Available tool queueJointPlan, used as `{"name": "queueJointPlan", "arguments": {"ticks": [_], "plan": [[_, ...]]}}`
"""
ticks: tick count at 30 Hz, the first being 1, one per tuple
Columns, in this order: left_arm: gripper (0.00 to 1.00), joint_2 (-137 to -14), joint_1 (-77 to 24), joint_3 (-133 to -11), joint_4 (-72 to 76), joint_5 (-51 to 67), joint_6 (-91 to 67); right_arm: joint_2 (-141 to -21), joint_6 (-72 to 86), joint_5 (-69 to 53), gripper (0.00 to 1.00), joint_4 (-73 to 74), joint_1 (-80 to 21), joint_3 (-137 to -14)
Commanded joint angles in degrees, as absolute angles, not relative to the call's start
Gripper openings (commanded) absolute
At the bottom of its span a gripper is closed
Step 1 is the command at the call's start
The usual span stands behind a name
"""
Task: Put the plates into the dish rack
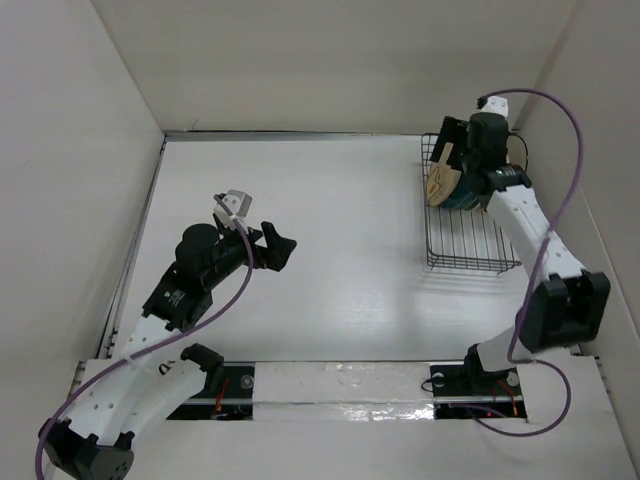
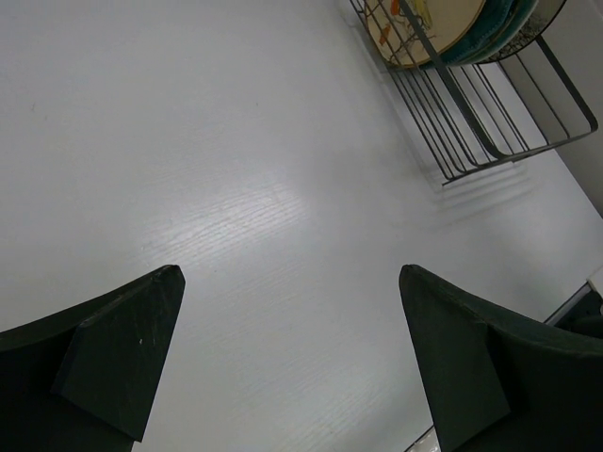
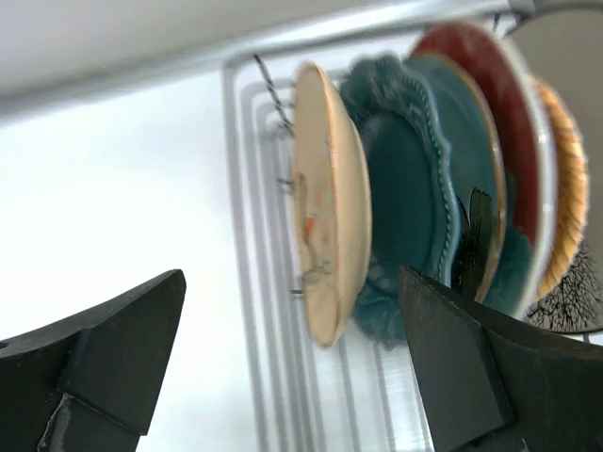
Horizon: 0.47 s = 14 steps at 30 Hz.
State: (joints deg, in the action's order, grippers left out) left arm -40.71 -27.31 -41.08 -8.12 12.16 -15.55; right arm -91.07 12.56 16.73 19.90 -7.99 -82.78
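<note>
Several plates (image 3: pixel 415 188) are stood on edge in the far end of the dish rack (image 1: pixel 465 245), which is set at the far right of the tabletop (image 1: pixel 340 190). Right claw (image 3: pixel 290 278) is held wide open just by the tan plate (image 3: pixel 325 202), nothing gripped. Left claw (image 2: pixel 292 273) is spread wide too, empty, above the tabletop at the left.

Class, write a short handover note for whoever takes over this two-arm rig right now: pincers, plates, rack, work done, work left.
Left pincer: open, empty, over the table.
Right pincer: open at the dish rack, gripping nothing.
Plates: tan plate, teal plate, red plate and others stand on edge in the rack's far end; count unclear.
Done: no plate shows on the table, so loading looks finished.
Left: confirm the count, then probably draw the right arm clear.
</note>
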Motion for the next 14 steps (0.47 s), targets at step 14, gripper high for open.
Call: {"name": "queueJointPlan", "arguments": {"ticks": [14], "plan": [[0.99, -31.1, -27.6, -55.1, -8.1, 0.5, -17.6, -47.5, 23.2, 4.0, 0.98, 5.3, -24.7, -55.8]]}}
